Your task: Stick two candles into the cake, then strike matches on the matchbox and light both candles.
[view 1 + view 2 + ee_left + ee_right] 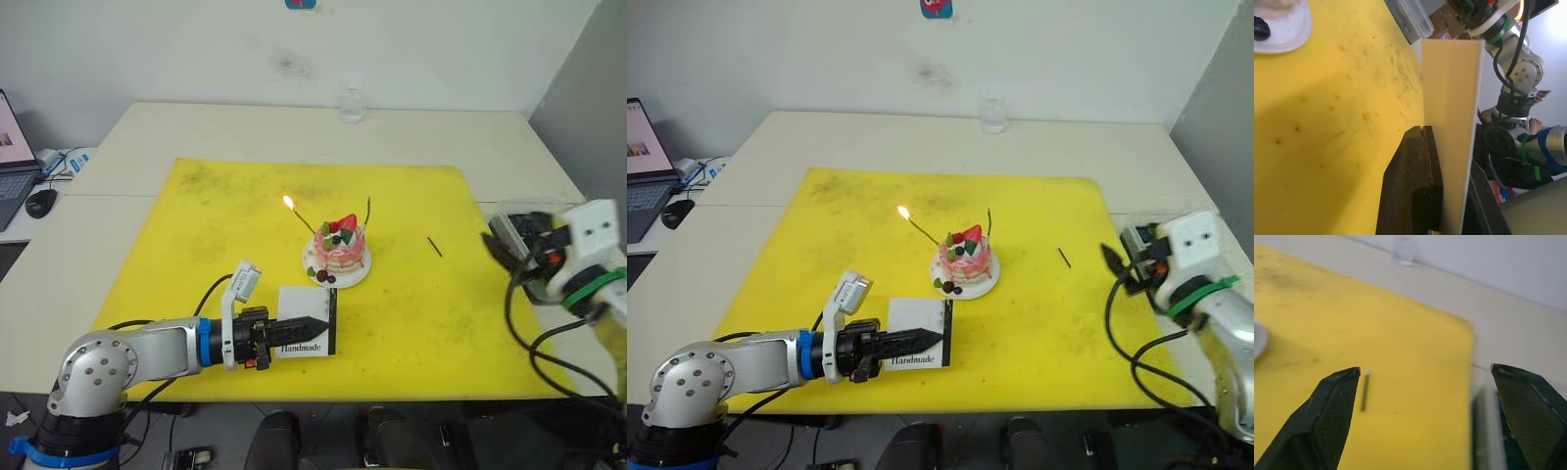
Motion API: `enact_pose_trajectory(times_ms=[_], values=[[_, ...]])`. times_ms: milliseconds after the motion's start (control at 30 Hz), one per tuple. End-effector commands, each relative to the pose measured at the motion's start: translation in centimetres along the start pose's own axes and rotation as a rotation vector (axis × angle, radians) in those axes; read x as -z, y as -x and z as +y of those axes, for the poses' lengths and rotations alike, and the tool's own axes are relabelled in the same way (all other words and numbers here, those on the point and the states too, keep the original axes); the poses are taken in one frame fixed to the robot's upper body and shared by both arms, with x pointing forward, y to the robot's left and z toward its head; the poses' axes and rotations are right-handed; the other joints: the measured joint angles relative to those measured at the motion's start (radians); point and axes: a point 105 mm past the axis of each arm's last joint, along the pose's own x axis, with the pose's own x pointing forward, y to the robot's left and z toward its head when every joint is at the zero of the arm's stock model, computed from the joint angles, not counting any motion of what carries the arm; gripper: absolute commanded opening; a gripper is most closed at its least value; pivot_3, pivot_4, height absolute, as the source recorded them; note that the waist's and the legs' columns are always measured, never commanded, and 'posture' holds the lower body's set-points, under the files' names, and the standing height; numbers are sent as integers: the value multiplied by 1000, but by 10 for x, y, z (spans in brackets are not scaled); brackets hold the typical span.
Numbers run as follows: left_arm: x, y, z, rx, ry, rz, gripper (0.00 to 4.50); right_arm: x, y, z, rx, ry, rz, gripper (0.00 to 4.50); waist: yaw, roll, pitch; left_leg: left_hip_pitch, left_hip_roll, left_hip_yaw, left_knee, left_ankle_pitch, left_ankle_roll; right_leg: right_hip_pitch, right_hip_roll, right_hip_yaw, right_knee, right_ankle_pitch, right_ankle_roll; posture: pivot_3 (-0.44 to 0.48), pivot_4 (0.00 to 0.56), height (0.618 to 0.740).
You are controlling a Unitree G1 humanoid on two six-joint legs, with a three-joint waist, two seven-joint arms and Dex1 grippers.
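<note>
Pink cake (339,249) on a white plate (357,275), just right of centre in the left eye view, on the yellow mat (196,255). Two candles stuck in it: lit candle (302,218) leaning up-left with a flame at its tip, unlit candle (368,211) upright at the cake's upper right. Below-left of the plate, matchbox (307,333) standing on edge, "Handmade" facing the camera, black strip along its right side, clamped between the closed fingers of the left gripper (312,324), which reaches in from the lower left. One match (434,246) lying loose on the mat right of the cake, well apart from the plate. Right gripper (1425,372) at the right edge of the frame, off the mat, fingers spread wide with nothing between them; seen past them in the right wrist view, the same match. Clear container (524,223) just beside that gripper. Glass (352,103) at top centre on the table (245,127); laptop (14,162) and mouse (41,202) at far left.
</note>
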Motion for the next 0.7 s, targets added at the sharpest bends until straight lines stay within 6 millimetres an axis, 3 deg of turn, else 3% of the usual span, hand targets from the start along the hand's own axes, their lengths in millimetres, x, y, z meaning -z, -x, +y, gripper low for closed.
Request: enact_pose_trajectory(times_ms=[33,300,533,633,700], values=[[-4,0,-9,31,-30,-12,0,4,-13,14,-51,2,-26,4466,0,0,0,0,0,0,0,0,0,0,0,0,0,0,0,0,150,740],[-4,-1,-11,31,-35,-14,0,31,-59,27,-50,-54,10,4466,0,0,0,0,0,0,-1,0,0,-1,1,0,0,0,-1,0,150,740],[-6,-1,-10,24,-38,-18,0,46,-79,22,47,-83,54,4466,0,0,0,-1,0,0,-1,0,0,-1,1,0,0,0,-1,0,150,740],[-6,-2,-10,22,-39,-19,0,50,-81,21,60,-91,71,3908,0,0,0,-1,0,0,-1,0,0,-1,1,0,0,0,-1,0,150,740],[-6,-2,-10,22,-39,-18,0,53,-82,22,59,-98,91,3227,0,0,0,-1,0,0,-1,0,0,-1,1,0,0,0,-1,0,150,740]])
